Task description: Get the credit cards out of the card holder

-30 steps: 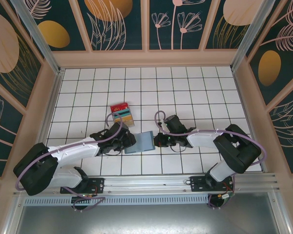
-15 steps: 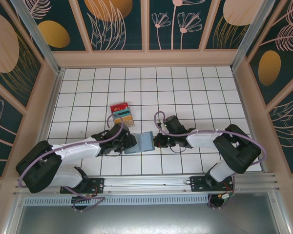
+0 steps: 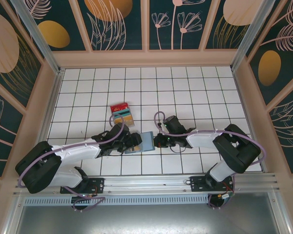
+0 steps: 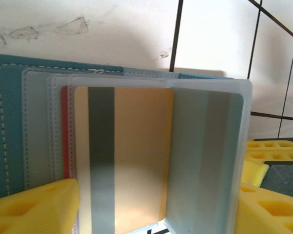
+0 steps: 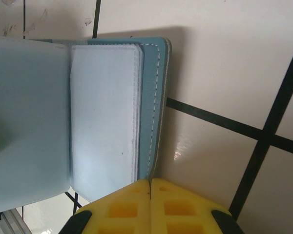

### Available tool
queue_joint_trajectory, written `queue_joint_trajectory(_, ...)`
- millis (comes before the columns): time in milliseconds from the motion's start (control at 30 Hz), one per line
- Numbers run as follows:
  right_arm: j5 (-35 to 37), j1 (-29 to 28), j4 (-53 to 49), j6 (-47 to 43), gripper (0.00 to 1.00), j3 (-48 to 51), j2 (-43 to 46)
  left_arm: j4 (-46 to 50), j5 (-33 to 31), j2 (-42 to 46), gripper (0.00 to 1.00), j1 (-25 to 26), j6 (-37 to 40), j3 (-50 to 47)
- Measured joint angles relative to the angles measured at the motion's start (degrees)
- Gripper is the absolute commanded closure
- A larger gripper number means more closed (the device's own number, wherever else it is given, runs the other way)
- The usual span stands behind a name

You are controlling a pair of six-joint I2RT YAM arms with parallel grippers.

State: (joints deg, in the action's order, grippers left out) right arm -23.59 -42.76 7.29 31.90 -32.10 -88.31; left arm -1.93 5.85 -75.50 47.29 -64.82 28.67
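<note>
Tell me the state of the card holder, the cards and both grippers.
card holder: open on the table.
gold card: inside a clear sleeve.
red card: tucked behind it, only an edge visible.
loose cards: out, overlapping on the table.
left gripper: open, fingers either side of the sleeve.
right gripper: shut on the card holder's edge.

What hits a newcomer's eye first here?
The slate-blue card holder lies open between the two grippers: the right gripper is shut on its cover edge, the left gripper open around a clear sleeve. That sleeve holds a tan card with a dark stripe, a red card edge behind it. Loose cards sit piled beyond the left gripper.
</note>
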Motion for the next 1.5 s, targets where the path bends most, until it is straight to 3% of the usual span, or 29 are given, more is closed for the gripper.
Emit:
queue_joint_trajectory(533,0.0,-0.4,0.3,0.0,1.0,0.0,-0.2,5.9,-3.8,5.6,0.26,0.1,0.2,0.5)
queue_joint_trajectory(1067,0.0,-0.4,0.3,0.0,1.0,0.0,-0.4,11.0,-8.0,3.8,0.31,0.1,0.2,2.6)
queue_joint_trajectory(1500,-0.3,-0.4,1.1,0.0,1.0,0.0,-0.9,7.6,-5.0,0.9,0.31,0.1,0.0,1.9)
